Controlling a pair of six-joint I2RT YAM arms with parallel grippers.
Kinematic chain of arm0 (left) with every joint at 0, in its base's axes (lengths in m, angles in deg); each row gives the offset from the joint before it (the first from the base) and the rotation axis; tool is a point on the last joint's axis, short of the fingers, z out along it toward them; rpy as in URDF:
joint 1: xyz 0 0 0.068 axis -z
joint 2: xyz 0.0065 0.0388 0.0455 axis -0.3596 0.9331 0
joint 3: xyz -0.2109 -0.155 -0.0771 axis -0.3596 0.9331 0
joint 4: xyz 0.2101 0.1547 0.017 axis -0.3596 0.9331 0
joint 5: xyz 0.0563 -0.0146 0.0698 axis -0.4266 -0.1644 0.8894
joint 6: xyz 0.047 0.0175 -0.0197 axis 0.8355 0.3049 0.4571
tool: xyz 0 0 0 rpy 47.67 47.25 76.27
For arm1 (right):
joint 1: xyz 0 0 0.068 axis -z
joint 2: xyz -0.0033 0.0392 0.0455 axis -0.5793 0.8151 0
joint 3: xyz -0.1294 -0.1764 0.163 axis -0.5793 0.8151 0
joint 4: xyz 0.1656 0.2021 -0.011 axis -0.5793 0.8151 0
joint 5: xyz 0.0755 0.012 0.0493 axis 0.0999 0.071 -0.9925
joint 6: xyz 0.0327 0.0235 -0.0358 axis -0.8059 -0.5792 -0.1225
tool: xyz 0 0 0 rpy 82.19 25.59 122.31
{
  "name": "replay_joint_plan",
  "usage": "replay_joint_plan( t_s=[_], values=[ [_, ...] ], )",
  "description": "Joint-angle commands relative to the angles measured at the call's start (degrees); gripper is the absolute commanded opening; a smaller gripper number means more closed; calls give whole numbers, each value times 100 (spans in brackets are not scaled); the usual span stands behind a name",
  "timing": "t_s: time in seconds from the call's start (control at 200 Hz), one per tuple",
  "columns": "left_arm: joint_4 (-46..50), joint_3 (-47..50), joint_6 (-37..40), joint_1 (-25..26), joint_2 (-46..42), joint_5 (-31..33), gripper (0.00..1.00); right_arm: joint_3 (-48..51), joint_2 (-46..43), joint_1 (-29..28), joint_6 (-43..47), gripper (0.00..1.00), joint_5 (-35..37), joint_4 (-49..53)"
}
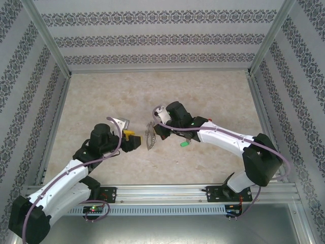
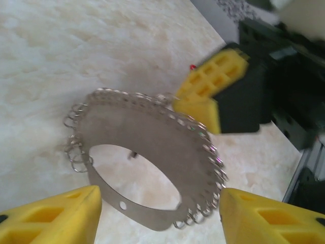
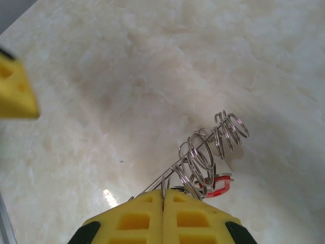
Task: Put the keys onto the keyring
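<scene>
- From above, the keyring (image 1: 150, 136) is seen raised over the surface (image 1: 101, 101), between the two claws. It is pinched at one edge by the closed right claw (image 1: 156, 129), and the left claw (image 1: 129, 137) stands just beside it. The green key (image 1: 184, 144) is placed by this view: it lies on the surface beside the right arm, apart from the ring. It could be swept away if that arm is lowered or swung.
- At the left wrist, the left claw (image 2: 160, 195) is shown open, with its yellow fingers (image 2: 56, 213) on either side of the keyring (image 2: 152, 137); no contact is made out. The narrowness of the hold by the right claw (image 2: 210, 89) on the far rim is revealed here. If the fingers are closed off-centre, the ring could be levered out of that hold, or its small loops (image 2: 76, 152) trapped.
- At the right wrist, the right claw (image 3: 163, 203) is seen shut on the thin edge of the keyring (image 3: 152, 185). A red key (image 3: 219, 185) is seen just beside the loops (image 3: 213, 142). Whether it is threaded on cannot be told. A slip of so thin an edge is judged the main risk.
</scene>
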Motion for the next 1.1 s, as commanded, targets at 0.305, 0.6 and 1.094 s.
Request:
replay_joint_plan(
  t_s=[0.305, 0.6, 1.094],
  values=[
    [-923, -292, 1343, 1498, 1281, 1146, 76, -250, 78, -43, -1092, 0, 451, 30],
    [-1216, -344, 1926, 1573, 1983, 2156, 60, -95, -168, 8, -828, 0, 190, 152],
    [-461, -502, 2919, 1485, 2002, 2269, 5, -46, -427, 534, 330, 0, -1381, 1463]
  ],
)
